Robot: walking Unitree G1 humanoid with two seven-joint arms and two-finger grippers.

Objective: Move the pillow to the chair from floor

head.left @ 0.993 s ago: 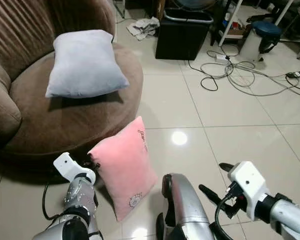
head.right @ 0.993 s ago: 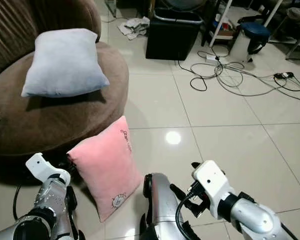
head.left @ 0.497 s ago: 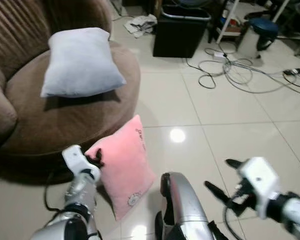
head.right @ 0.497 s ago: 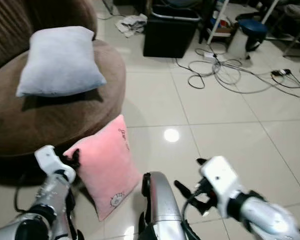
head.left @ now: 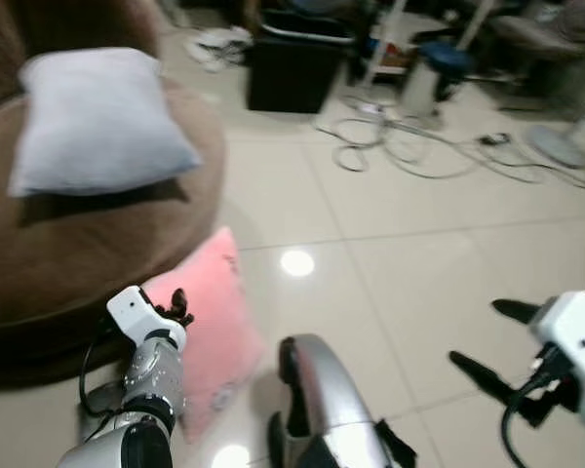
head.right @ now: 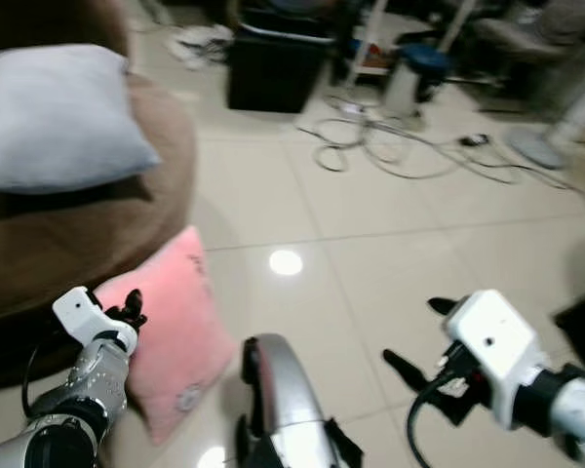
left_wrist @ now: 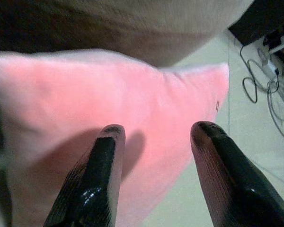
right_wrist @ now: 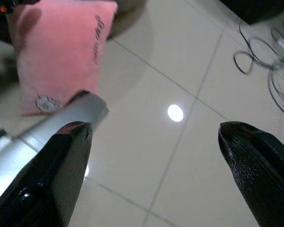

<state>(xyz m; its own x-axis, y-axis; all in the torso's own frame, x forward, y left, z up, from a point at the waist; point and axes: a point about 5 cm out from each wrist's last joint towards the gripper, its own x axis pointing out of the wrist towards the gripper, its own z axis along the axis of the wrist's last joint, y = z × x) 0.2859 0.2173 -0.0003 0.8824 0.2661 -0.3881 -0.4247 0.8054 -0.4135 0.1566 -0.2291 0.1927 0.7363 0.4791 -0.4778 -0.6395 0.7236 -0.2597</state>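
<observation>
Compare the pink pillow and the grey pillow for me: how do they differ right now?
The pink pillow stands on edge on the floor against the chair; the grey pillow lies on the chair's seat. The pink one carries small printed marks, the grey one is plain. The left gripper, open, is at the pink one. Both are soft and rectangular.

Bare tiles (head.left: 390,283) lie open rightward; brown chair (head.left: 97,244) crowds the pink pillow (head.left: 210,331).

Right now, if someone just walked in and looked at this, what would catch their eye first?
The pink pillow propped on the tiled floor against the brown chair, with the left gripper open at its upper edge. Next, the grey pillow already on the chair seat, and tangled cables across the floor beyond.
</observation>
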